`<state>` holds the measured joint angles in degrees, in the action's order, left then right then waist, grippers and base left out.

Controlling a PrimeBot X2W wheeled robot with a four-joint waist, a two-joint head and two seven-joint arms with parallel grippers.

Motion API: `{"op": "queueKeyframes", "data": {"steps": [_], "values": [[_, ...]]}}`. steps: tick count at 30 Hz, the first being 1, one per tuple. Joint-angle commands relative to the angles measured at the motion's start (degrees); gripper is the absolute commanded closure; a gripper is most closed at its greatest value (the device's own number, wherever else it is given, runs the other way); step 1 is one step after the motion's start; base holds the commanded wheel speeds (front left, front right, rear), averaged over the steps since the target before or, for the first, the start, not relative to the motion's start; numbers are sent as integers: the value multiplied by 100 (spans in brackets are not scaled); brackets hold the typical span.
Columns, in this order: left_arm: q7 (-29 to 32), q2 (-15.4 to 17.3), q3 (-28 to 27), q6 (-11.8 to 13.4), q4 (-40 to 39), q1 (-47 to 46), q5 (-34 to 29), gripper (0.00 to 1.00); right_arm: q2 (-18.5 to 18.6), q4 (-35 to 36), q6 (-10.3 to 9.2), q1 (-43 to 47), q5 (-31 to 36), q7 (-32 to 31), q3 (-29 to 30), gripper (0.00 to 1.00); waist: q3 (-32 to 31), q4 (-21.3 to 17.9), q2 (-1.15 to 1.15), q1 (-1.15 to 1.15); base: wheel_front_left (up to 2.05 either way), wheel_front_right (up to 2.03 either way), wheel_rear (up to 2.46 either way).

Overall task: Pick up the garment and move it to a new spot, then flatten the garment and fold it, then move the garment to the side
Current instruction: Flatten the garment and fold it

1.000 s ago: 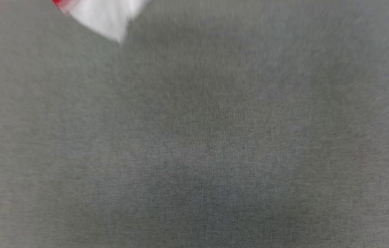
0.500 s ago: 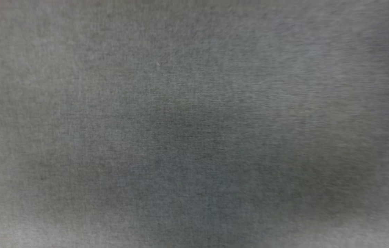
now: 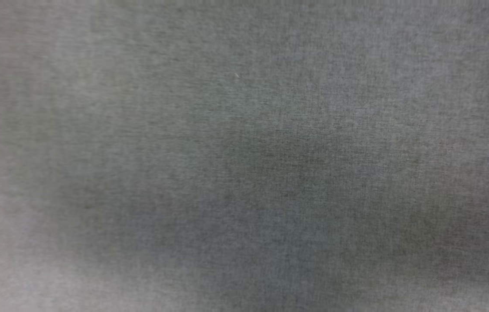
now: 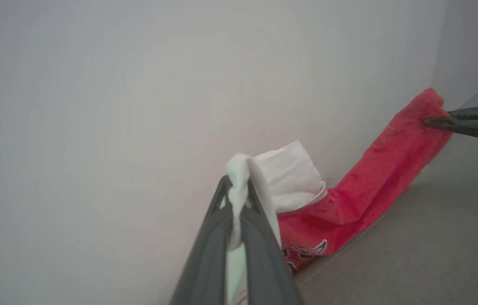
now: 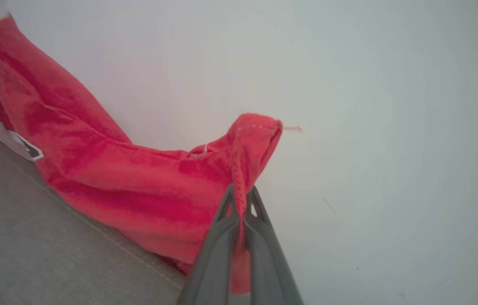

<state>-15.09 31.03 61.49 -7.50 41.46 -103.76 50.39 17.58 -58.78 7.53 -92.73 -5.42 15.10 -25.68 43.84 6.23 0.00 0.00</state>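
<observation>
Head view looks down on a grey woven surface. Left wrist view: the left gripper is clenched on a white sleeve of the garment, whose red body stretches along the surface's edge to the right gripper. Right wrist view: that gripper grasps a red fold, jaws pinched together

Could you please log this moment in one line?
red white-sleeved jersey garment: held | left end effector: shut on sleeve | right end effector: shut on red edge
</observation>
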Motion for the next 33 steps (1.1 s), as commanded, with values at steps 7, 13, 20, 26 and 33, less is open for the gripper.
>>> {"op": "queueKeyframes", "data": {"steps": [7,13,20,26,33], "values": [[359,642,975,13,-1050,982,831,100,373,223,-8,978,-791,-9,-580,100,-962,243,0,0,0,0,0],[641,1267,1156,13,-1912,1948,1240,100,849,807,-8,2049,-1782,-209,-1138,100,-1605,275,0,0,0,0,0],[684,1852,1183,137,-2755,3220,1437,100,1637,2022,-8,3469,-2714,-389,-1671,100,-2203,195,0,0,0,0,0],[632,2253,1186,768,-3739,4357,1634,100,2247,2907,-8,4642,-2995,-271,-1776,100,-2598,130,0,0,0,0,0],[375,2700,1191,1640,-4784,5644,1917,100,2588,3550,-8,5881,-2836,-91,-1589,100,-2858,42,0,0,0,0,0]]}}
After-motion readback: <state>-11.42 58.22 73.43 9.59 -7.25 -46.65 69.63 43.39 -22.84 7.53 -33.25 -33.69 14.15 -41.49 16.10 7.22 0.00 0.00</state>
